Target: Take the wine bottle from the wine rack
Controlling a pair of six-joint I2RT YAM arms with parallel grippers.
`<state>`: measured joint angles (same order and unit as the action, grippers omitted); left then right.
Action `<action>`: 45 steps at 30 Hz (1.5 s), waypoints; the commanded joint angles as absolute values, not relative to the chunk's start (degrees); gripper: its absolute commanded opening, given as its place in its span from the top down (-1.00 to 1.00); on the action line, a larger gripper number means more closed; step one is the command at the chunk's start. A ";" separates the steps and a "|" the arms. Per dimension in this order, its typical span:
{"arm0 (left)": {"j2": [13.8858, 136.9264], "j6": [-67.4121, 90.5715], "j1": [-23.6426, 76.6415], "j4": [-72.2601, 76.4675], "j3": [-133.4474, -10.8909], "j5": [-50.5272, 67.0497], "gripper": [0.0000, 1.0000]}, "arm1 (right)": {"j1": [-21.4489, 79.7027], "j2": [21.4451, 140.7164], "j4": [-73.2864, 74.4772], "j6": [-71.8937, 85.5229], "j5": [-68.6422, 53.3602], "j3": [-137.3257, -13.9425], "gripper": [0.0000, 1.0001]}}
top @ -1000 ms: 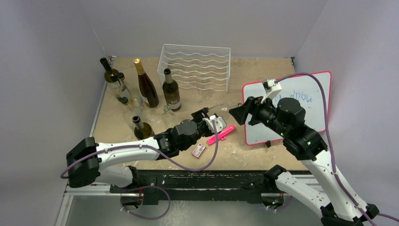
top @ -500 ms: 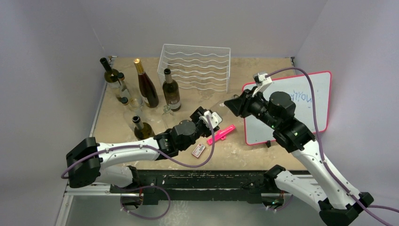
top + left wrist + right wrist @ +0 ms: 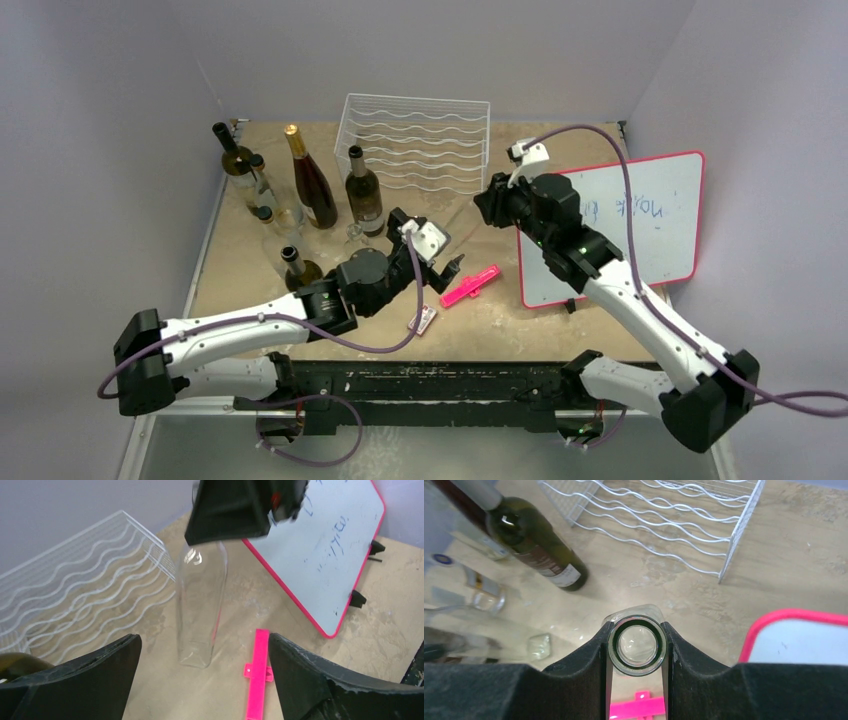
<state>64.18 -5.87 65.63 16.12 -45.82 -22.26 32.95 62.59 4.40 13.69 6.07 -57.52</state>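
Two notes: right tool (image 3: 636, 632) pinched round clear bottle (image 3: 200, 605) at the neck; left tool (image 3: 200, 680) wide apart, empty (rack (image 3: 415, 145) beyond both). Keep bottle plumb beneath tool, release gently.

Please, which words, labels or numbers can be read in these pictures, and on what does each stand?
Whiteboard: blue handwriting, smeared, not readable.
Label of the dark wine bottle: print too small to read.
Small card: too small to read.
No text can be quoted with certainty.
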 commanded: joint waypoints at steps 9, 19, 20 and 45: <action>51.35 2.10 65.21 3.08 -54.31 -28.36 -1.00 | 37.09 77.85 -10.97 1.23 9.36 -66.68 1.00; 52.35 12.19 59.03 -9.46 -62.98 -31.50 -1.00 | 39.99 82.79 -3.32 0.90 12.24 -68.50 0.01; 53.28 13.69 55.88 -10.37 -63.65 -27.84 -1.00 | 40.03 83.06 -2.47 1.35 11.56 -68.88 -0.06; 59.38 20.04 -3.09 -7.62 -79.28 -6.04 -1.00 | 22.83 61.64 11.44 7.38 17.93 -76.61 -1.00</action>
<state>60.95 16.05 8.43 -12.91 -78.32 -13.39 24.25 70.87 11.77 5.93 9.56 -76.07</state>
